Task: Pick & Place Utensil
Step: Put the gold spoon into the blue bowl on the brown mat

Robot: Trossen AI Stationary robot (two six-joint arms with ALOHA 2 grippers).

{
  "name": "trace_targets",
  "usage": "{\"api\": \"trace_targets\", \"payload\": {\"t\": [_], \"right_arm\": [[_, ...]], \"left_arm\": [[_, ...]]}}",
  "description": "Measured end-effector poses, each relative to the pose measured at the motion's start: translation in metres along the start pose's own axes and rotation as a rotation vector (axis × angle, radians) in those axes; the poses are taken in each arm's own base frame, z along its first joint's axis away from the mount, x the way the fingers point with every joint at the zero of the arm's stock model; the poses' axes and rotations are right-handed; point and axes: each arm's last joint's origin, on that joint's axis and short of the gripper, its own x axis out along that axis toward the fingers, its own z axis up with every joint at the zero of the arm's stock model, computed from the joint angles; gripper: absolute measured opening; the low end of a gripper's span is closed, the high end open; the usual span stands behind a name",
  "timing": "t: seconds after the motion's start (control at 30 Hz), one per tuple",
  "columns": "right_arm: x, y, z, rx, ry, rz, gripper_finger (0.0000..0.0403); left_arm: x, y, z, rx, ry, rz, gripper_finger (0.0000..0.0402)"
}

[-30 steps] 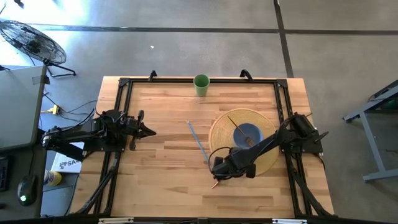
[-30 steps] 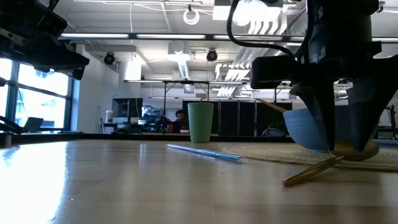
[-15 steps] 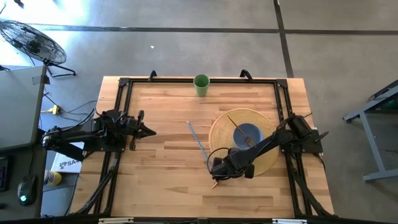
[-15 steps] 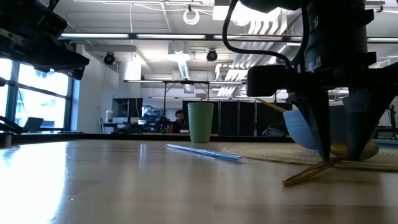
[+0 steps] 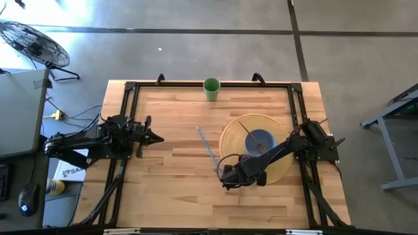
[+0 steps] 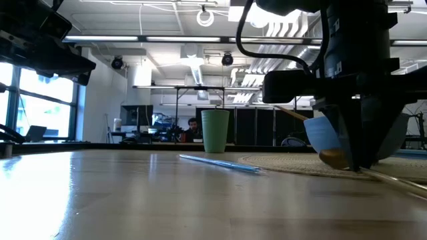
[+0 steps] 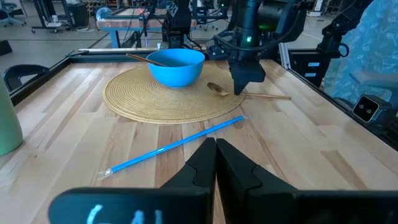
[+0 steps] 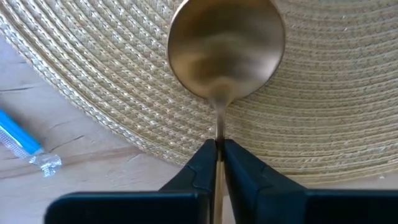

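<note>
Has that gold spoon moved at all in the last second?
Yes. The right gripper has shut on the spoon. In the low view its handle earlier slanted down to the wood near the placemat; now the handle runs off the right edge.

Spoon (image 8: pixel 225 53) handle pinched between right gripper (image 8: pixel 219 149) fingers in right wrist view, runs off frame bottom. High view: spoon mostly covered by that arm. Low view: bowl (image 6: pixel 319 137) mostly blocked by gripper at right. Straw (image 8: pixel 18 142) cut off at left edge.
</note>
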Motion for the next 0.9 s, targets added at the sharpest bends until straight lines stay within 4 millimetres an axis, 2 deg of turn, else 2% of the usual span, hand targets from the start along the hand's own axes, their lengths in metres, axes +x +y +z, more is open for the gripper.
{"api": "trace_targets", "payload": {"t": [0.17, 0.6, 0.9], "right_arm": [[-0.0003, -0.0002, 0.0000, -0.025, 0.002, -0.002, 0.0009], [-0.0013, -0.0012, 0.0016, -0.302, -0.024, -0.003, 0.0043], [-0.0016, 0.0003, -0.0034, -0.192, 0.050, 0.004, 0.0044]], "left_arm": [[0.0000, 0.0000, 0.0000, 0.000, 0.000, 0.000, 0.0010], [0.0000, 0.0000, 0.0000, 0.000, 0.000, 0.000, 0.0010], [0.0000, 0.0000, -0.0001, 0.000, 0.000, 0.000, 0.0010]]}}
